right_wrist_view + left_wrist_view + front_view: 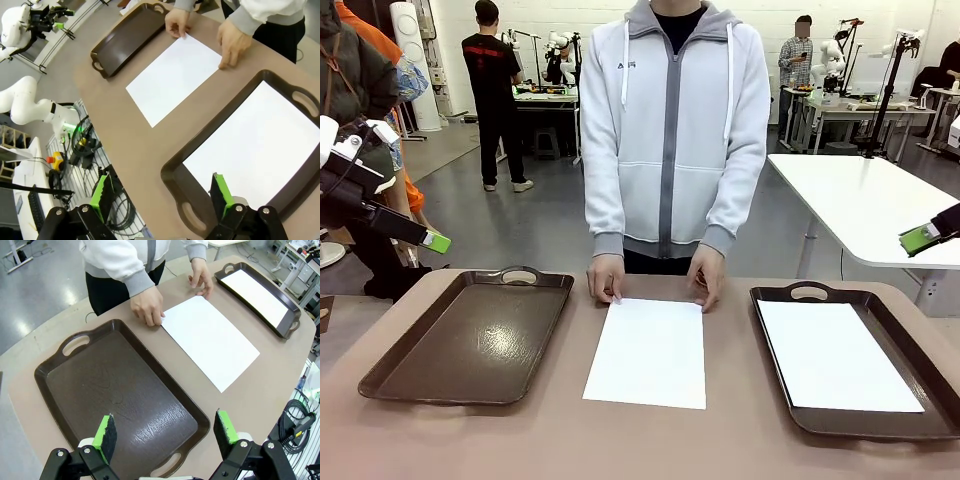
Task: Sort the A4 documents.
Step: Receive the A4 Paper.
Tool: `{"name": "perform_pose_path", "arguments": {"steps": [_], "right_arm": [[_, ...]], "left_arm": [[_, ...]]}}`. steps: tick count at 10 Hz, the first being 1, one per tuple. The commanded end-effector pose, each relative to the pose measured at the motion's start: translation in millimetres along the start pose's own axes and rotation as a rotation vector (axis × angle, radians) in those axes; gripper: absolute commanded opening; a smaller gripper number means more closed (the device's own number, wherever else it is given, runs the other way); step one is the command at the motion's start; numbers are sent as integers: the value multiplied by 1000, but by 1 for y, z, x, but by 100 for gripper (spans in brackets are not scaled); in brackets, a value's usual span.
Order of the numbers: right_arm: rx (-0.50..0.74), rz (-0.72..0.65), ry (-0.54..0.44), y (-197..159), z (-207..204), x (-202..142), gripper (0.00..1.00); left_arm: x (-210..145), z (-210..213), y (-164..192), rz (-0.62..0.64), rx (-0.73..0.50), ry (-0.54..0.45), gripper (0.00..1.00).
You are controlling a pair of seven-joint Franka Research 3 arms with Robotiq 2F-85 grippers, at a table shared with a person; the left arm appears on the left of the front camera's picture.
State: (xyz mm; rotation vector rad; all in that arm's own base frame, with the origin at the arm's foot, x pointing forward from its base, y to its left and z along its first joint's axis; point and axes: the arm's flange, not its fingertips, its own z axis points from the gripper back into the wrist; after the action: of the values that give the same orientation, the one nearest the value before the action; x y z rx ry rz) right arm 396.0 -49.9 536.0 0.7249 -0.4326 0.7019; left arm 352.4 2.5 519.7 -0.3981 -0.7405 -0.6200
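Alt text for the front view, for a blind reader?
A person touches the far corners of an A4 sheet lying between two brown trays: the left tray bare, the right tray holding another sheet. The left gripper and right gripper hover at the sides.

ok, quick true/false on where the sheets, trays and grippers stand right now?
1. The left tray holds a sheet. False: it is empty; a sheet lies in the right tray.
2. A second sheet lies on the table between the trays. True.
3. The person's hands rest at the second sheet's far corners. True.
4. The left gripper is shut on paper. False: it is open, holding nothing.
5. The right gripper is open. True.
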Motion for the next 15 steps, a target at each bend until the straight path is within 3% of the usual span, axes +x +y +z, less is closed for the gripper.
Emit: {"name": "perform_pose_path", "arguments": {"steps": [1, 15], "right_arm": [[5, 2, 0, -1, 0, 0, 100], [5, 2, 0, -1, 0, 0, 100]], "left_arm": [[-1, -1, 3, -6, -13, -3, 100], [-1, -1, 3, -6, -13, -3, 100]]}}
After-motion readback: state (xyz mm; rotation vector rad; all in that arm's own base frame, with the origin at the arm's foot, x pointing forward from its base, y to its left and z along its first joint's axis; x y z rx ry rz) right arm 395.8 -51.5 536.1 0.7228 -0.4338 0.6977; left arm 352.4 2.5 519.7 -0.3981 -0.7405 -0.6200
